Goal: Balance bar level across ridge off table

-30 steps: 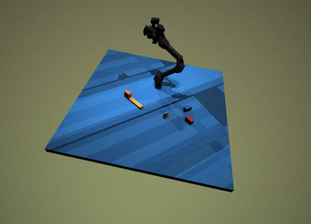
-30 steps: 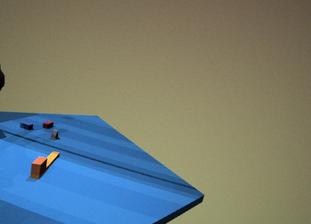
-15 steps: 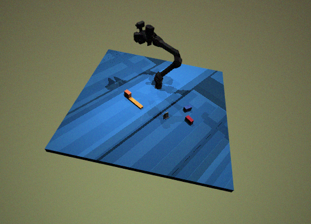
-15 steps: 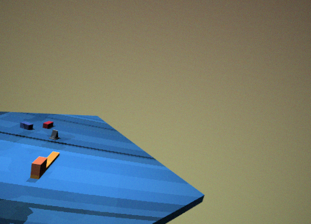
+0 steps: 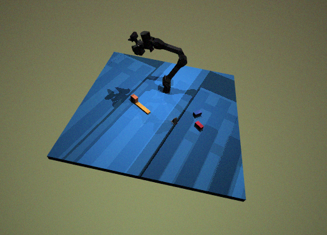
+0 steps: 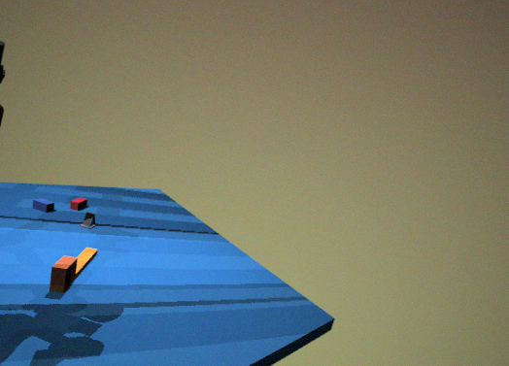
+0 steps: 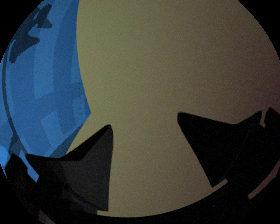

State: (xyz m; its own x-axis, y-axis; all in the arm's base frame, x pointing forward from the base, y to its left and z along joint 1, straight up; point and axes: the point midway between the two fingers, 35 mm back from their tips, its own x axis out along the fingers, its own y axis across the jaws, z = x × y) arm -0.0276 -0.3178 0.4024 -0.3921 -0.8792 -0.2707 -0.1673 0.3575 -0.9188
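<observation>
Gripper (image 5: 132,42) (image 7: 145,123) stands wide with nothing between its fingers; the yellow-orange bar (image 5: 143,108) (image 6: 86,260), an orange block (image 5: 134,98) (image 6: 63,274) at one end, lies on the bench (image 5: 103,151) (image 6: 194,267) (image 7: 43,75), apart from the ridge (image 5: 175,121) (image 6: 88,220).

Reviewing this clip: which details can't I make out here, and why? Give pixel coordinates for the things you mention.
- Hand (image 5: 132,45) (image 7: 145,123): cut off by the left edge in the exterior view; too small and dark in the top view.
- Underside of the orange block (image 5: 134,98) (image 6: 63,274): hidden by the block itself, top and exterior.
- Ridge (image 5: 175,121) (image 6: 88,220): its top edge is too small, top and exterior.
</observation>
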